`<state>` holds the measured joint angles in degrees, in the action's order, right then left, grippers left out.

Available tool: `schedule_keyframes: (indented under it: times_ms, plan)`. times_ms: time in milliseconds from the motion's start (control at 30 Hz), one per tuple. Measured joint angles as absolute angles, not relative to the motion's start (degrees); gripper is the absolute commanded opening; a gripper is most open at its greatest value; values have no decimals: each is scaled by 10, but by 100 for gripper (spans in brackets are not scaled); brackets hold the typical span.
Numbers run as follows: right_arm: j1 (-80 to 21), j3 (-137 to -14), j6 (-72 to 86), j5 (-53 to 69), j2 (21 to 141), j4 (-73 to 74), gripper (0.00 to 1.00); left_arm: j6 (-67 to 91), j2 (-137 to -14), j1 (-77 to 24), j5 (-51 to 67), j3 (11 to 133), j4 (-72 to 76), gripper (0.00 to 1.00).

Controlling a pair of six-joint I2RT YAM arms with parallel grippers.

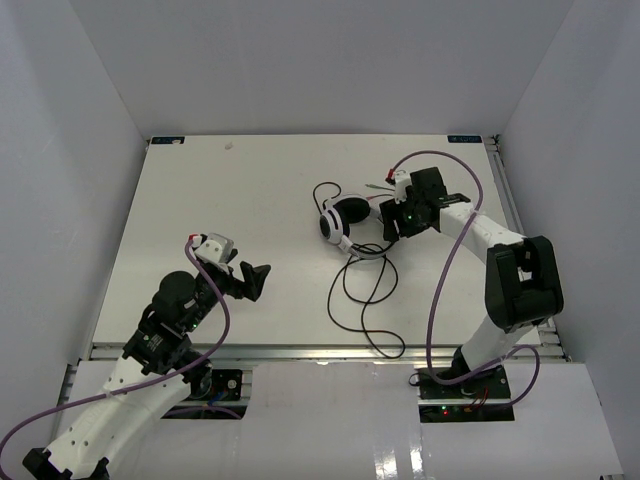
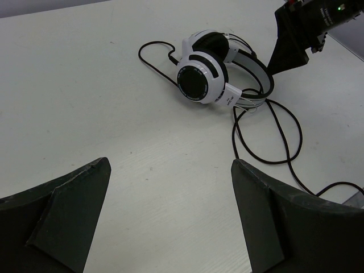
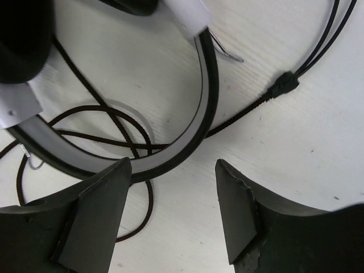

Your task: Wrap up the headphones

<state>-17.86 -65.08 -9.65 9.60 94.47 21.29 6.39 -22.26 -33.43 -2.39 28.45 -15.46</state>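
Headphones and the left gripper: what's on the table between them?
Nothing. In the left wrist view, only bare white table lies between the left gripper and the headphones.

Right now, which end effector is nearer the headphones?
Right. The right end effector is open right at the headband of the headphones, on their right side. The left end effector, also open, sits well away, nearer the robot's bases and to their left.

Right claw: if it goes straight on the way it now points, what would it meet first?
Probably the headphones: their headband curves just ahead of the open right claw, across the gap of its fingers. Depth is unclear.
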Motion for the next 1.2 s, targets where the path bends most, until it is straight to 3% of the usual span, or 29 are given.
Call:
schedule_keyframes:
  times_ms: [200,500,700,833,1200]
  plan:
    - [-148,-632,-21,115,1002,190,50,64,-223,-334,-24,284,-155,98]
    - [-138,-645,58,145,1049,172,44,64,-223,-334,-24,284,-155,98]
    - [-133,-655,81,154,1064,164,19,62,-225,-334,-24,284,-155,98]
    - [-130,-659,92,151,1071,160,8,61,-227,-334,-24,284,-155,98]
    - [-121,-659,50,116,1021,205,8,60,-229,-334,-23,284,-154,98]
